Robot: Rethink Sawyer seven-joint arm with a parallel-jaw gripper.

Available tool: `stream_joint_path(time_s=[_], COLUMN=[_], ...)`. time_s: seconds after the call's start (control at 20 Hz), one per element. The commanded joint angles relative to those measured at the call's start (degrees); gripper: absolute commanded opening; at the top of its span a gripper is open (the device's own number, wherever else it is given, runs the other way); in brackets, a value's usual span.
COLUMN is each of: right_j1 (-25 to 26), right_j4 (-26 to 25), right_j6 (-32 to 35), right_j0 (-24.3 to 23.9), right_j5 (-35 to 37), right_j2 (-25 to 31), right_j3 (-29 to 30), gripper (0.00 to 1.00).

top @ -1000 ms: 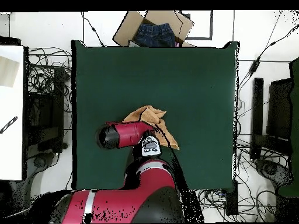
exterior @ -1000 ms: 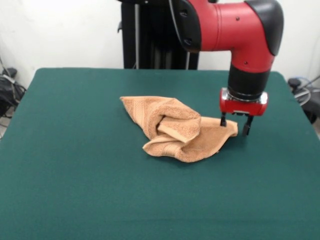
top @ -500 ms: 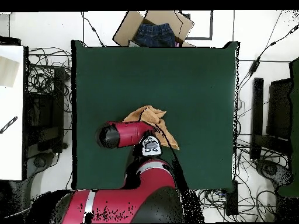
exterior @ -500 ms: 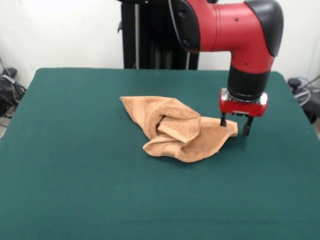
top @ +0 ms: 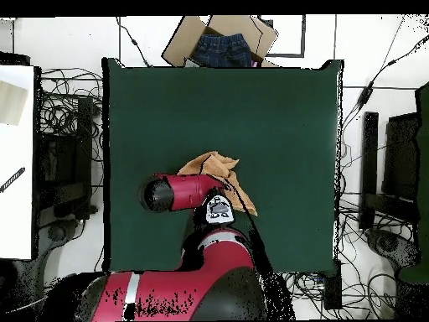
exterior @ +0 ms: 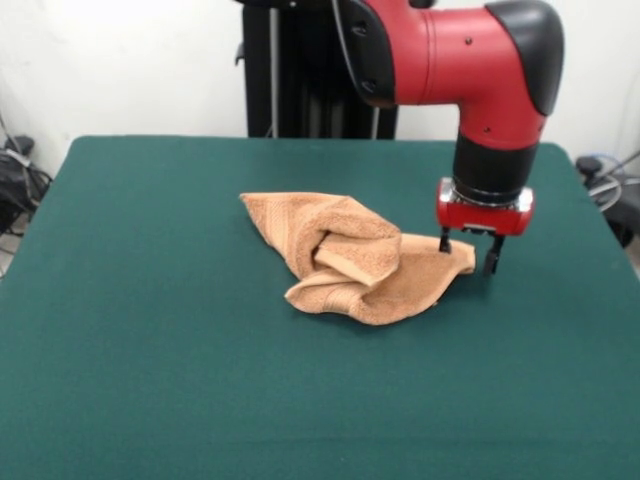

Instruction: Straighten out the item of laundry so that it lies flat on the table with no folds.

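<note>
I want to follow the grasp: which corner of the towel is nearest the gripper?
The pointed corner at the picture's right end of the towel; the open gripper straddles it. The other corners lie farther left.

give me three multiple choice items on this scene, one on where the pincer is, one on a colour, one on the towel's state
1. Seen from the front, where is the pincer?
A. at the towel's right corner
B. over the towel's left corner
C. off the table

2. What colour is the table top?
A. grey
B. dark green
C. white

3. How does the towel lie?
A. spread flat
B. rolled into a tube
C. crumpled with folds

Answers: 1 A, its open fingers stand at the right corner, one by the cloth and one over bare table. 2 B, green felt-like surface in both views. 3 C, a thick fold bulges in its middle.
</note>
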Motion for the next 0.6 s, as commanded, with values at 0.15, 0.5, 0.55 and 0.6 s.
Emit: stream_joint_path(time_s=[0.15,0.5,0.55,0.6], right_j1=[5.64,2.81,1.93,1.07], right_j4=[1.79,2.77,3.01,3.19], right_j6=[6.96,7.76,8.20,8.47], right_j0=[-2.36,-1.07,-0.70,-0.34], right_j5=[-2.70,1.13,1.61,2.25], right_j2=[0.32,-0.94,-1.14,-1.35], right_j3=[-5.27,-3.87,-3.06,-2.49], gripper=[1.00,1.00,1.00,1.00])
